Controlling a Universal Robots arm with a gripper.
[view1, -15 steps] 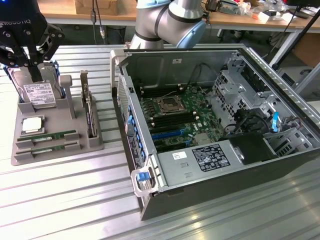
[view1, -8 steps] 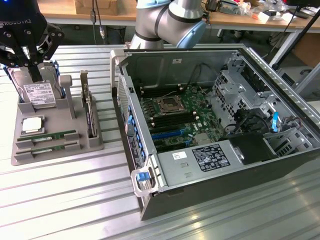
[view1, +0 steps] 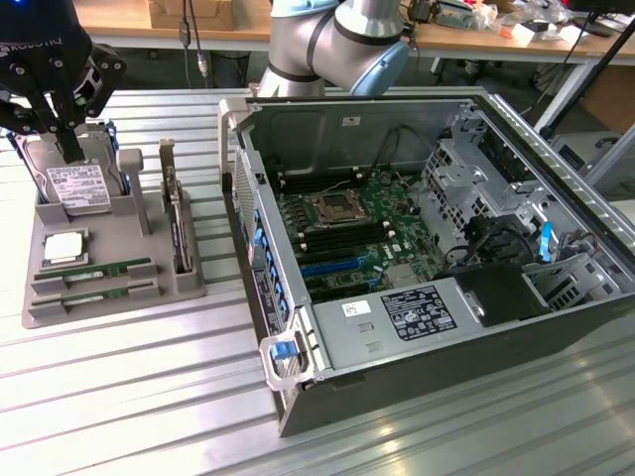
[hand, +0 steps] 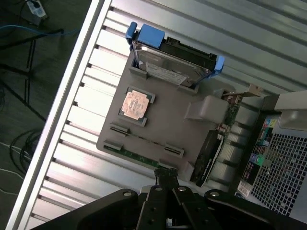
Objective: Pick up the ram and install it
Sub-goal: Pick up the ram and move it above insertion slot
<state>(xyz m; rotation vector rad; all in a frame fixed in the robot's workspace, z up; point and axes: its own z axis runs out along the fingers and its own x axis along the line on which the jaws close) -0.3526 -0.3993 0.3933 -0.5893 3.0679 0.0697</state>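
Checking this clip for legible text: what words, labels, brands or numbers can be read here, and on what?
"ROBOTIQ": on the body of the gripper, in the exterior view.
Hard drive label: printed lines, too small to read.
Power supply label: dense print, too small to read.
White sticker beside that label: unreadable.

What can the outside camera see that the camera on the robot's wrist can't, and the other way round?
Exterior view: the motherboard and power supply inside the computer, plus the robot's arm. Wrist view: the floor with cables. Both: the grey tray holding the hard drive, the processor and two ram sticks, and the shut gripper above it.
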